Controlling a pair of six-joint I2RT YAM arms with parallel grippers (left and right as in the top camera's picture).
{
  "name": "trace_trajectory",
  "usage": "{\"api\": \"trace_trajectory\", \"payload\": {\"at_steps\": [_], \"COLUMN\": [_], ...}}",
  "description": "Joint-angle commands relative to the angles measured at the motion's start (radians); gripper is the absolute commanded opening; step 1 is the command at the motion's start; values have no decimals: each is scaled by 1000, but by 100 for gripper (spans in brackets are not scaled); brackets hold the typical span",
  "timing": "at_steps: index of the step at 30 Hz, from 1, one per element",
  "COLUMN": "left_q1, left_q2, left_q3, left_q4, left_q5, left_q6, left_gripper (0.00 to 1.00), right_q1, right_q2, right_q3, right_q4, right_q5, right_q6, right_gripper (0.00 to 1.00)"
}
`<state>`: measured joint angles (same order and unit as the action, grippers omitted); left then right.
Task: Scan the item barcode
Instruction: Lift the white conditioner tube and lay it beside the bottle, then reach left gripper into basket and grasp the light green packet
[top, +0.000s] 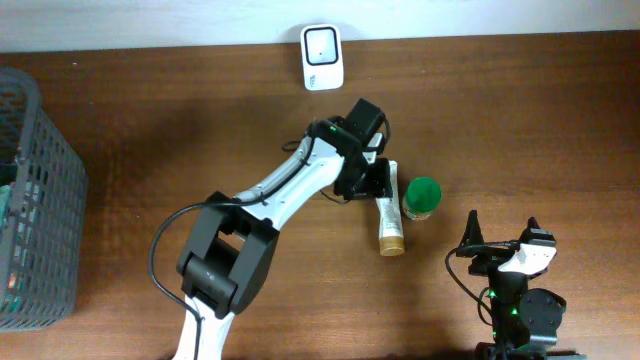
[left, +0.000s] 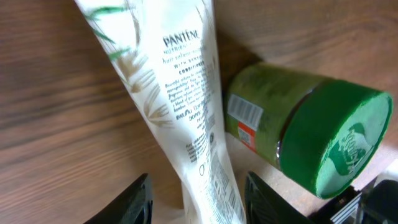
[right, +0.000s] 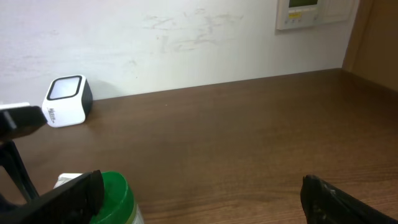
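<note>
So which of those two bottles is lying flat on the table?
The white Pantene tube, stretched out flat on the wood. The green-lidded jar right beside it stands upright on its base.

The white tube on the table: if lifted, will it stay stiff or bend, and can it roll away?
The tube looks like a thin plastic squeeze tube, so it would probably bend or squash slightly when gripped. Its glossy skin may slip. Lying flat beside the green-lidded jar, it seems unlikely to roll far.
</note>
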<state>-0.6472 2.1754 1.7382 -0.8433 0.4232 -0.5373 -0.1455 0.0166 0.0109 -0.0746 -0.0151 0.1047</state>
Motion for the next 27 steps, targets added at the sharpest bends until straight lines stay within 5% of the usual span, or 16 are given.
{"api": "trace_trajectory", "payload": {"at_steps": [1,5,16,27], "left_q1": [71,161,460,1021], "left_q2": [-8,-29,-179,-239], "left_q3": [108,277,903,943], "left_q4": [-45,-171,-614,-726], "left_q5": [14,-63,-565,-743], "left_q6": [61,124,173,92], "left_gripper": [45,44,48,48], "right_q1": [-5,-5,-5,-5], "right_q2": [-2,-2,-2,-2], "right_q3": [-5,-5,-5,-5], "right_q4": [-5,-5,-5,-5], "right_q5": [12,12,12,12], "right_q6": [0,0,0,0], "right_gripper": [98,98,98,98]}}
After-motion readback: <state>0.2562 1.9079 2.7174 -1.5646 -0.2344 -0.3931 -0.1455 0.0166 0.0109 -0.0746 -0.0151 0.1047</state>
